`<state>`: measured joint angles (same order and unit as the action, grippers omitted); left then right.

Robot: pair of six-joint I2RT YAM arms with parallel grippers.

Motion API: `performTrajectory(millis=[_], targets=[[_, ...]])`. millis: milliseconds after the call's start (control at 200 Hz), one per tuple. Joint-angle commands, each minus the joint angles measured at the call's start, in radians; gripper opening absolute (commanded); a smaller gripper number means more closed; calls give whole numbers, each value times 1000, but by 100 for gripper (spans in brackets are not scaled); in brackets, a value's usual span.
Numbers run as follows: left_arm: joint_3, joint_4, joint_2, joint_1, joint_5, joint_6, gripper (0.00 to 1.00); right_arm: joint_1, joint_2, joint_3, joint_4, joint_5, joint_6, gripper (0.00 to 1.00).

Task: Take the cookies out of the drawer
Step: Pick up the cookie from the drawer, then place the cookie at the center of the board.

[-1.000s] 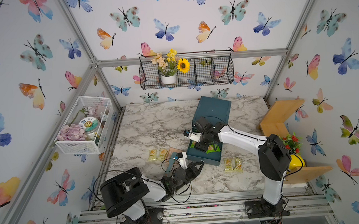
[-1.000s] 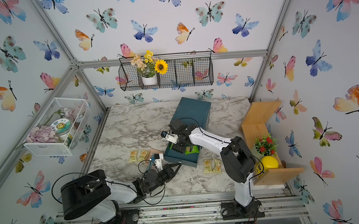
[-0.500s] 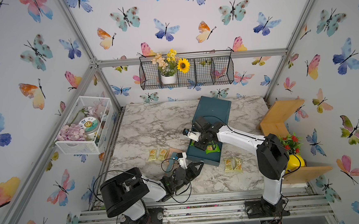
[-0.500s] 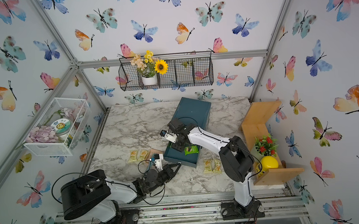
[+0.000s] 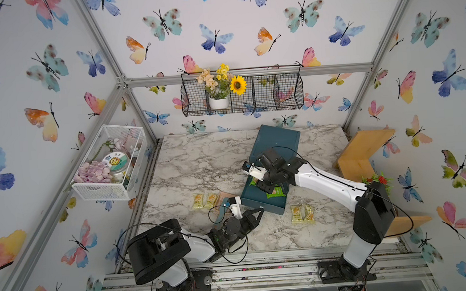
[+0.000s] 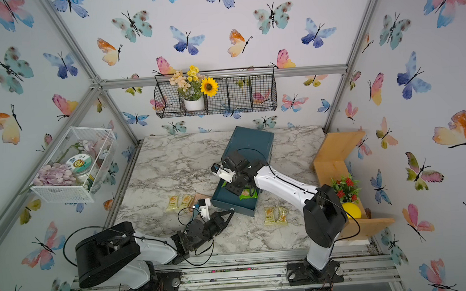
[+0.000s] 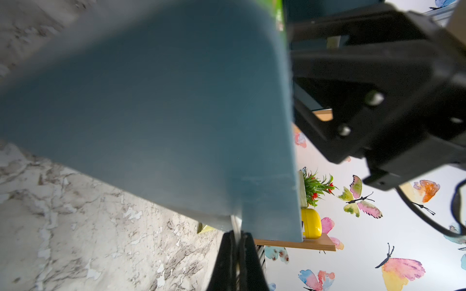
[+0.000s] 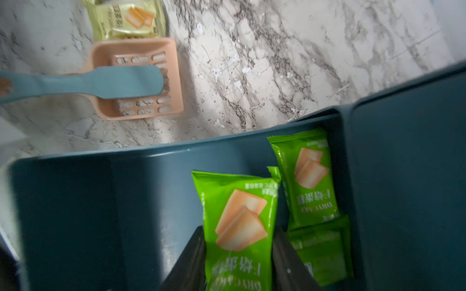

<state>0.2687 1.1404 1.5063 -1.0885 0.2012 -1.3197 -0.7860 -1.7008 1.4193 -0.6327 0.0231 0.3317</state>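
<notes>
Marble tabletop | right gripper clamps green cookie packet, print "DRYCAKE", inside teal drawer | left gripper closed at its near front

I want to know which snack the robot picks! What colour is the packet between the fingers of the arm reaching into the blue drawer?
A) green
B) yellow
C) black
A: in the right wrist view the green packet sits pinched between the two fingers of the right gripper, inside the drawer.
</notes>
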Motion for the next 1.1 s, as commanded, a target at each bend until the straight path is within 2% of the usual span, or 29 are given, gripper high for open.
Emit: performTrajectory(millis=[0,265,611,781,946,1091], targets=[[23,11,-19,3,24,22,0,-1,79,-38,15,37,-85,34],[19,5,-20,9,24,10,0,-1,314,-207,57,-59,-298,33],[13,-7,-23,21,23,0,0,2,579,-375,-2,-313,-596,34],[15,-13,-23,25,19,0,0,26,652,-461,-24,-424,-721,36],[9,-17,-25,26,24,-9,0,63,656,-515,1,-448,-772,37],[4,-19,-33,26,32,-12,0,152,646,-560,41,-381,-771,38]])
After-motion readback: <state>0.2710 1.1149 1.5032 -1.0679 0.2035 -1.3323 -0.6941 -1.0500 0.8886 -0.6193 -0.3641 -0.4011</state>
